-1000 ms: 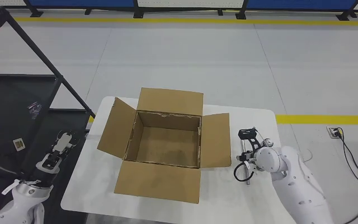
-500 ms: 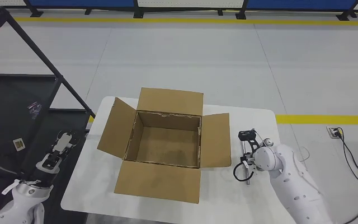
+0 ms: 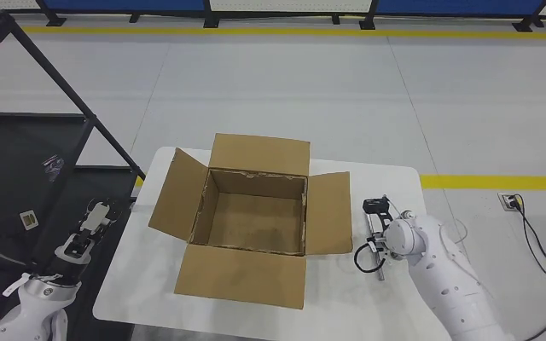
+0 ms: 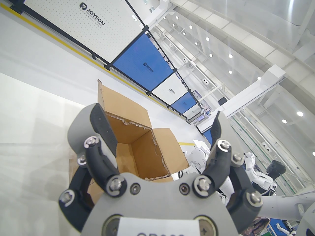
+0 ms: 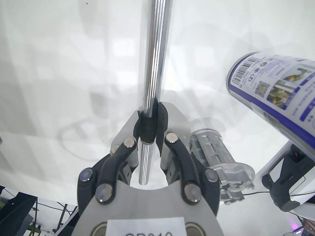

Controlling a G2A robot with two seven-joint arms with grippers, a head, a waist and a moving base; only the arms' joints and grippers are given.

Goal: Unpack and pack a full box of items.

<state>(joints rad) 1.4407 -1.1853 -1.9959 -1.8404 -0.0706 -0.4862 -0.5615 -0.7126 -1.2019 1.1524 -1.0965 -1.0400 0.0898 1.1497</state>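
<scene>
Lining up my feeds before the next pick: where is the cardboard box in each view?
Top view: cardboard box, open, at the middle of the white table.
Left wrist view: between the left end effector's open fingers, farther off.
Right wrist view: perhaps a brown sliver at the frame edge; cannot tell.
Shared landmark: the white table.

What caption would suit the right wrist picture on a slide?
Right gripper clamps a polished metal rod, with a spray can lying nearby.

A pale floor (image 3: 281, 85) crossed by yellow lines (image 3: 256, 31) meets blue and white wall panels (image 4: 145, 65).
</scene>
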